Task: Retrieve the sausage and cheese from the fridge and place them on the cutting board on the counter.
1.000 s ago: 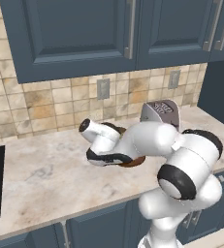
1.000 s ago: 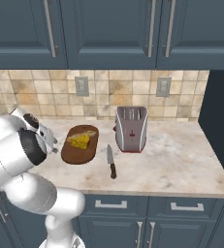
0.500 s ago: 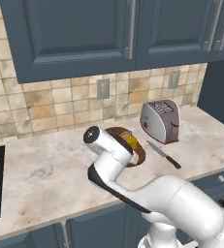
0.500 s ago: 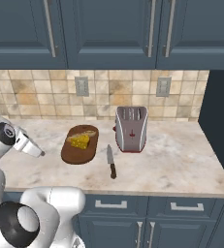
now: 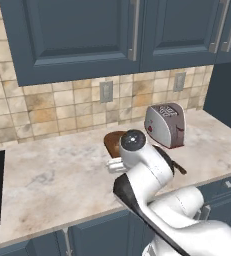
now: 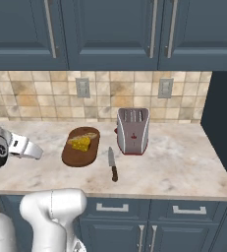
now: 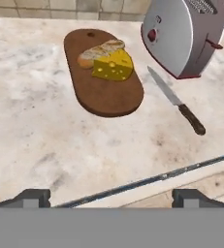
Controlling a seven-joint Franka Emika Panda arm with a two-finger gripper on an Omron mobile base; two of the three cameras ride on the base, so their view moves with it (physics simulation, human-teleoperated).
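The gripper point(image 7: 111, 196) hangs wide open and empty. On the counter point(image 7: 31, 126), the cutting board point(image 7: 104, 92) holds cheese point(image 7: 114, 67) touching bread point(image 7: 100, 51); a knife point(image 7: 177, 101) and toaster point(image 7: 184, 34) lie beside it.

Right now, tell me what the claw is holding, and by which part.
Nothing. The claw is open and empty, above the beige marbled counter, apart from the dark brown oval cutting board.

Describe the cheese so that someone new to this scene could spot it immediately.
Find the silver toaster on the beige counter; left of it lies a dark oval cutting board. The cheese is the bright yellow holed wedge on it, touching a duller tan bread-like piece.
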